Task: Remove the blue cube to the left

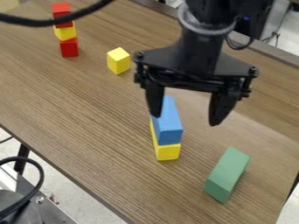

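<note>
One black gripper, right of upper centre: fingers spread wide, empty, presumably to straddle its target. One blue block, mid-frame: lies along a yellow block, whose support keeps it off the table.

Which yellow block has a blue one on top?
The long yellow block below the gripper, with the blue block on it. One yellow block stands alone; another has red above.

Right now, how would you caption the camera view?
Open claw over the blue block on the yellow one, green block nearby.
</note>
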{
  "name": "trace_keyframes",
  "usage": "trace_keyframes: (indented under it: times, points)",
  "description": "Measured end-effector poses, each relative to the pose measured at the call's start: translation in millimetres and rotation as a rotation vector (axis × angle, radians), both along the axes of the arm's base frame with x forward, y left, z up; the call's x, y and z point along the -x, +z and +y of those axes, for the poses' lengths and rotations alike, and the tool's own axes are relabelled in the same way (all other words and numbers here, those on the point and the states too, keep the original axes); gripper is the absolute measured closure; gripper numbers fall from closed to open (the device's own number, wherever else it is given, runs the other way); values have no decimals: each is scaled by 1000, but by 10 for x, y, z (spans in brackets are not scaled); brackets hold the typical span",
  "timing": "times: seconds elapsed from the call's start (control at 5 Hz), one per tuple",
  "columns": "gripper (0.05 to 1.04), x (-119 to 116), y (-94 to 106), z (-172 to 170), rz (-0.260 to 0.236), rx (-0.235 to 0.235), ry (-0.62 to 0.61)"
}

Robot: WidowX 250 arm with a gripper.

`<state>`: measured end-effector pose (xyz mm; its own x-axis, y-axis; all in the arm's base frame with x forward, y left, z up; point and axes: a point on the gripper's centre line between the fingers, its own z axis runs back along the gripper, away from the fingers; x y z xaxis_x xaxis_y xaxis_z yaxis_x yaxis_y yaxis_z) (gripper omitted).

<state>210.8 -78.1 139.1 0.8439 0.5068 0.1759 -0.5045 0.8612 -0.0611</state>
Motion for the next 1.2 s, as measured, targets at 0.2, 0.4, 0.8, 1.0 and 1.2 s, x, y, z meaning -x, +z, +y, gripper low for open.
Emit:
trace_keyframes:
  times: [0.2,0.4,0.8,1.0,1.2]
  points:
    - [86,-129,-74,17,-26,10,3]
    - [85,-163,-170,72,-17,-7,-13]
    - [86,-207,-362,207,59,-72,-43]
    - [86,-255,-399,251,72,-77,-49]
    - [86,-310,-446,318,71,-66,-43]
